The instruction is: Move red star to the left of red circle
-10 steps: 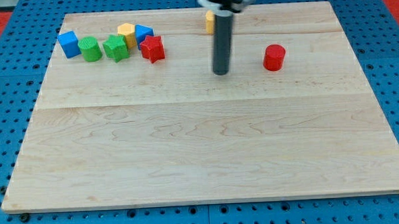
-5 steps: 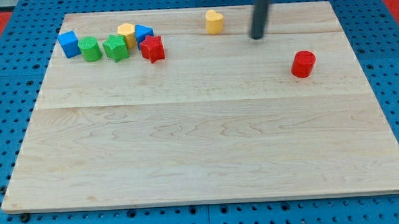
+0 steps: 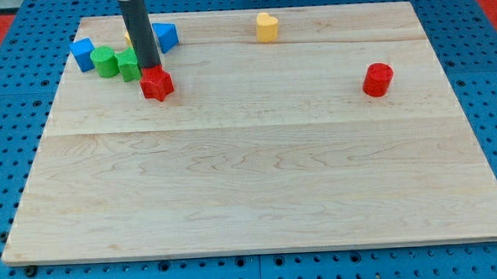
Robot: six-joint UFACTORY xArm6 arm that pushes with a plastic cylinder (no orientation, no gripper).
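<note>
Wooden counter (image 3: 259,189), pale planks, set on a blue pegboard base (image 3: 6,158).

Item 1: dark rod, descending from the view's top. My tip (image 3: 149,68) sits at the upper edge of the red star (image 3: 156,83), touching it or nearly so. No fingers on this rod, so nothing to open or close; it holds nothing.

Item 2: red star, directly below my tip toward the view's bottom.

Item 3: red circle (image 3: 378,79), well apart to the view's right of my tip.

Item 4: yellow block (image 3: 266,27), up and to the right of my tip.

Item 5: cluster just left of my tip: green block (image 3: 128,65) beside the rod, green cylinder (image 3: 104,61), blue block (image 3: 82,53).

Item 6: second blue block (image 3: 166,35), just right of the rod.
</note>
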